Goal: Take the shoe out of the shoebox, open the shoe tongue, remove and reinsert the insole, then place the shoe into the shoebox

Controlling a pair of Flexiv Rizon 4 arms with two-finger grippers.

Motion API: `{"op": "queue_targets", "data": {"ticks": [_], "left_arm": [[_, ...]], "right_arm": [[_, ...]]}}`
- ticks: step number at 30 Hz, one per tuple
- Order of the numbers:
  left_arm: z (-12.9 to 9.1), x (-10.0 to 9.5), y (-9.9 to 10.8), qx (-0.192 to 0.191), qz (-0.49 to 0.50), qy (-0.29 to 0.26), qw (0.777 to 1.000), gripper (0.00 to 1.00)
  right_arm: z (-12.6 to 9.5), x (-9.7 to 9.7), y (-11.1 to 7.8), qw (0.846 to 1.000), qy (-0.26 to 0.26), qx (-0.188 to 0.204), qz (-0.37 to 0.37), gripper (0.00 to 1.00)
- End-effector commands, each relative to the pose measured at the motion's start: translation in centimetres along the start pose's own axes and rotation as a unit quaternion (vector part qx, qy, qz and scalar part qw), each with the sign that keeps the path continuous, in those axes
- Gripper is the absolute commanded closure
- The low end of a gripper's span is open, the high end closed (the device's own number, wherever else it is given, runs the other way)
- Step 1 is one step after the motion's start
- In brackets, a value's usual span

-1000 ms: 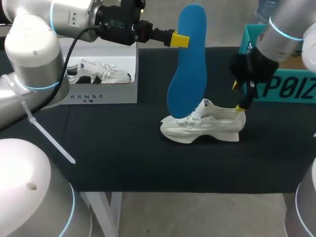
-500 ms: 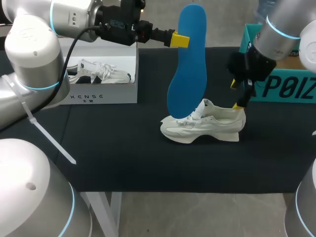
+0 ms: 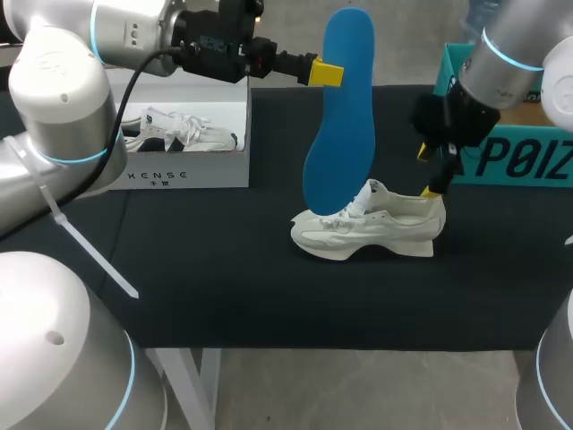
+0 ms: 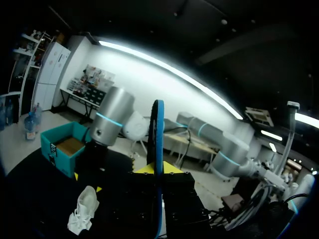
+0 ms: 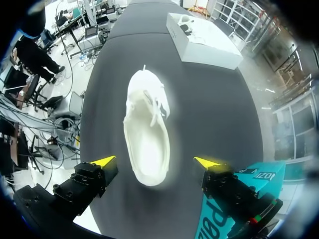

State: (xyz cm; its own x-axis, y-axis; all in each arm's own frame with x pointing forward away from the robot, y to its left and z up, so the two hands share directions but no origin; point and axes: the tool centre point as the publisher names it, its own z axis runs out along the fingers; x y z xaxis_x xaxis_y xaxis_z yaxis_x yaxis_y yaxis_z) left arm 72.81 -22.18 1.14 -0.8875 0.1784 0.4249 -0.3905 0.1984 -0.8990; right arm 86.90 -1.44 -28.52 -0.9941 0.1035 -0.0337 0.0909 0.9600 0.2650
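The blue insole (image 3: 340,116) stands on end, clamped at its edge in my left claw (image 3: 327,73). Its lower end hangs well above the white sneaker (image 3: 372,231) below that claw. My right claw (image 5: 155,161) hangs spread wide above the sneaker's heel, gripping nothing. A white shoebox (image 3: 188,170) holding a second sneaker (image 3: 179,130) sits under my left arm, and a teal box (image 3: 519,157) stands just behind the right claw on the black table (image 3: 224,269).
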Motion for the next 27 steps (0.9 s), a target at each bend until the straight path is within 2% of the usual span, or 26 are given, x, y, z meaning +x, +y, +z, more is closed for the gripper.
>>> {"op": "queue_targets", "data": {"ticks": [1,13,27], "left_arm": [[0.0,0.0,0.0,-0.001,0.0,0.0,1.0,1.0],[0.0,0.0,0.0,-0.001,0.0,0.0,1.0,1.0],[0.0,0.0,0.0,-0.001,0.0,0.0,1.0,1.0]], "right_arm": [[0.1,-0.3,0.1,1.0,0.001,0.006,0.002,0.0],[0.7,-0.9,0.2,1.0,0.0,0.016,0.005,0.0],[2.5,-1.5,0.1,0.998,-0.018,0.049,0.019,0.0]]}}
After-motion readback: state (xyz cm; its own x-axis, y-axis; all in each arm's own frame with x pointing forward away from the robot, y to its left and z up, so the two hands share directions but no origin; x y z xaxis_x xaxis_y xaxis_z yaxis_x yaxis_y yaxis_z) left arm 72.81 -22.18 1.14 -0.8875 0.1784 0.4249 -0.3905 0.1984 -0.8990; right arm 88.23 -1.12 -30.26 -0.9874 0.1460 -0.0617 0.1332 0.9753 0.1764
